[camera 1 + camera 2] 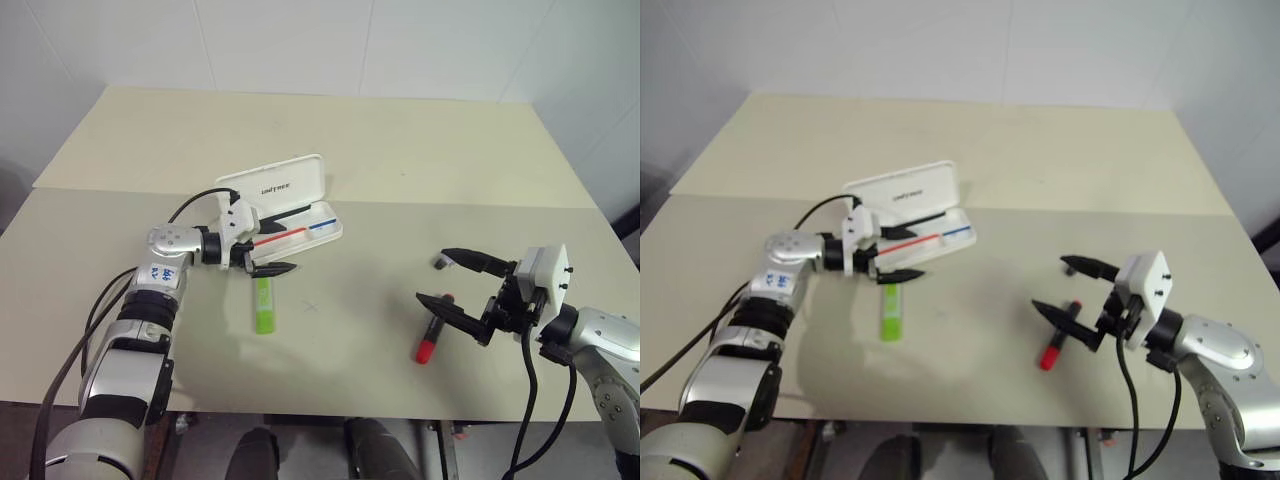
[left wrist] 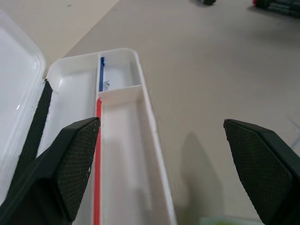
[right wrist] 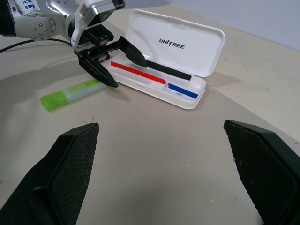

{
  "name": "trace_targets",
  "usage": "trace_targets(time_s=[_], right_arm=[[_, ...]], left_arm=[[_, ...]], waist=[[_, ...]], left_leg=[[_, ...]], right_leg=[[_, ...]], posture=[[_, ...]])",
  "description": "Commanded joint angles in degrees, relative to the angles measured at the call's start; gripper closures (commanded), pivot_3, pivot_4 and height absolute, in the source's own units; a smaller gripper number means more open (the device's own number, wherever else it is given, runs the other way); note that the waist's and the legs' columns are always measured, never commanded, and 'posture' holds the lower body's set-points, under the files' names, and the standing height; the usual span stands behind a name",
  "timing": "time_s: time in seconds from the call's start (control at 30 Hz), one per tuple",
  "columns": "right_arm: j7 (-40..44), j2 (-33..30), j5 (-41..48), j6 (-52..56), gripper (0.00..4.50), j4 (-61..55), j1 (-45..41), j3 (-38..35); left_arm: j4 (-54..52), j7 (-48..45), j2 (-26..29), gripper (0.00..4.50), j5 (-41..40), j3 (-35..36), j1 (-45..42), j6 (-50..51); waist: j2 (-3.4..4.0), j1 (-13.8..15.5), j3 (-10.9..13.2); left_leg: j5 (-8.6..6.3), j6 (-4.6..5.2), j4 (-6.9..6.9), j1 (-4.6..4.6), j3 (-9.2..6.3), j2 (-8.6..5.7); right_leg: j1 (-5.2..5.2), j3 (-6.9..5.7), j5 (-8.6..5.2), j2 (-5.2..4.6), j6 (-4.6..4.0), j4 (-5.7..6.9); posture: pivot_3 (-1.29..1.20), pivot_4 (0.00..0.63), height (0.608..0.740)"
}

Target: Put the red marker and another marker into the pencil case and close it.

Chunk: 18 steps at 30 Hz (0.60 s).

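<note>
The pencil case [image 1: 285,205] lies open on the surface [image 1: 400,160], the left pincer [image 1: 268,252] spread wide at its tray above the green highlighter [image 1: 264,305]. The right pincer [image 1: 452,282] gapes wide and empty over the red marker [image 1: 432,336].

The left arm reaches in from the near left, its gripper [image 1: 268,250] pointing right with the two black fingers spread wide. The right arm enters from the near right, its gripper [image 1: 452,282] pointing left, fingers likewise spread wide, holding nothing.
</note>
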Motion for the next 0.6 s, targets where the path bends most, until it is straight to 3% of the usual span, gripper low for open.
trace_targets(time_s=[0.03, 0.2, 0.3, 0.6], right_arm=[[-0.1, 0.4, 0.0, -1.7, 0.0, -0.8, -0.6, -0.2], [-0.1, 0.7, -0.2, -1.9, 0.0, -0.6, -0.9, 0.1], [-0.1, 0.8, -0.3, -2.1, 0.0, -0.3, -1.0, 0.3], [-0.2, 0.8, -0.6, -2.4, 0.0, 0.1, -1.8, 0.9]], left_arm=[[0.9, 0.3, 0.0, 0.02, 2.4, -1.4, -1.9, -1.6], [2.1, 2.7, -0.6, 0.02, 5.9, -3.3, -3.4, -1.1], [2.9, 5.5, -0.9, 0.58, 9.3, -5.2, -4.3, -0.7], [5.0, 9.0, -1.9, 3.64, 14.5, -8.4, -6.5, 1.0]], waist=[[0.0, 0.1, 0.0], [0.0, 0.1, 0.0], [0.0, 0.2, 0.0], [0.01, 0.7, 0.0]], left_leg=[[0.0, 0.0, 0.01, 0.0, 0.0, 0.0], [0.0, 0.0, 0.02, -0.01, 0.0, 0.0], [0.0, 0.0, 0.03, -0.01, 0.0, -0.01], [0.21, 0.13, 0.13, 0.04, -0.04, -0.11]], right_leg=[[0.0, 0.0, 0.0, 0.0, 0.0, 0.0], [0.0, 0.0, 0.0, 0.0, 0.0, 0.0], [0.0, 0.0, 0.0, 0.0, 0.01, 0.02], [0.08, 0.09, 0.2, 0.0, 0.2, 0.12]], posture=[[0.0, 0.15, 0.74], [0.0, 0.15, 0.74], [0.0, 0.15, 0.74], [0.0, 0.15, 0.74]])
